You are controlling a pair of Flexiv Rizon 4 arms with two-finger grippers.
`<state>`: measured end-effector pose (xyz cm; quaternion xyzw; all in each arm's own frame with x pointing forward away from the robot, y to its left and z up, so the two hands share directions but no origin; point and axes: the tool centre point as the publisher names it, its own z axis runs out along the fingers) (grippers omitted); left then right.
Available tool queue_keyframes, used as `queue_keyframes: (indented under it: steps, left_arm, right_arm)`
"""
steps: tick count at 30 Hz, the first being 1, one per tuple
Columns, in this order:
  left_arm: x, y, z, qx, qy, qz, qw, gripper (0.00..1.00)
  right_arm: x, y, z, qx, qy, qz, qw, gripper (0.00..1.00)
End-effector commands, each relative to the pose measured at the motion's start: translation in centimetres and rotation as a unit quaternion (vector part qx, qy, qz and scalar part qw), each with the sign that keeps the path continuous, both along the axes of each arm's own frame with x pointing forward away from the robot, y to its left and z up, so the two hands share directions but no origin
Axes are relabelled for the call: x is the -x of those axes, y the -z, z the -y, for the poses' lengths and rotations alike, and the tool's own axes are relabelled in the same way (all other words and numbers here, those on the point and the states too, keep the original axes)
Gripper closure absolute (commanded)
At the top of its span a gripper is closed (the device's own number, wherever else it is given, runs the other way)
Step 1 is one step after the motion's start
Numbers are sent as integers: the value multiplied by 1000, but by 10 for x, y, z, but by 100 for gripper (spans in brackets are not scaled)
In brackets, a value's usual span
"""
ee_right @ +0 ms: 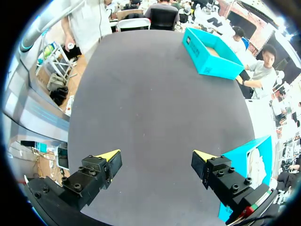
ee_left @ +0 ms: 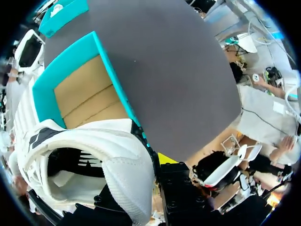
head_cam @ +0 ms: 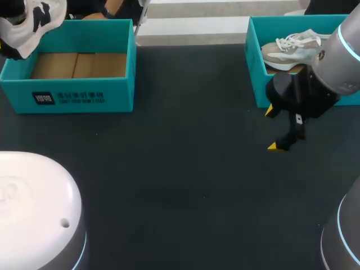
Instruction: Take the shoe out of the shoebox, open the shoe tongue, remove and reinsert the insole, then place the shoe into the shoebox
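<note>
Shoe (head_cam: 31, 22) is up off the table, hanging at the far left, over the far-left corner of the left box (head_cam: 84, 93)! The left gripper (ee_left: 141, 175) has it clamped by the collar. In the left wrist view the white wall of the shoe (ee_left: 122, 155) fills the space at the fingers, opening turned toward the camera. Only one yellow tip shows, tight against its side; the other is hidden behind the shoe. The left box (ee_left: 47, 89) lies below and ahead of it, nothing in it but its cardboard floor.

Across the table (head_cam: 185, 169) the right gripper (head_cam: 275, 128) hovers well up with its fingers spread wide and nothing between them, just near of the right box (head_cam: 256, 67). The right wrist view confirms it: right gripper (ee_right: 157, 157) released, bare table ahead, the right box (ee_right: 244, 150) close beside one finger. A beige shoe (head_cam: 289, 49) lies in that box.

So the lift-out looks done, with the tongue and insole work to come, and here's the danger. A hold on the soft collar alone could let the shoe swing or slip once the other arm tugs at the tongue. If the shoe comes down tilted, its toe may catch the left box wall. And the right gripper, so close to its box, could nudge it on setting off.
</note>
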<state>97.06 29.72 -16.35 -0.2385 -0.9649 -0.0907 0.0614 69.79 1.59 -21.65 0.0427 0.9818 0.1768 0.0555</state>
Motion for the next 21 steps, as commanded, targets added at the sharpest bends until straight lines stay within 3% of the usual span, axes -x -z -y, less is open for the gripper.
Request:
queue_keyframes:
  steps: [1, 3, 8, 16, 19, 21]
  left_arm:
    - [17, -5, -4, -56, 372, 6, 926, 100]
    - [17, -5, -6, -51, 405, 15, 913, 100]
    - [10, -4, -9, -51, 519, 7, 853, 100]
    - [-18, -13, -11, -79, 640, 9, 764, 100]
    - [-26, -19, -12, -86, 668, 12, 739, 100]
    - [-29, -20, -13, -85, 667, 18, 740, 100]
  right_arm:
    - [-1, 1, -1, 1, 0, 0, 1000, 0]
    - [-1, 1, -1, 1, 0, 0, 1000, 0]
    - [-1, 1, -1, 1, 0, 0, 1000, 0]
    - [-1, 1, -1, 1, 0, 0, 1000, 0]
    - [-1, 1, -1, 1, 0, 0, 1000, 0]
    - [-1, 1, -1, 1, 0, 0, 1000, 0]
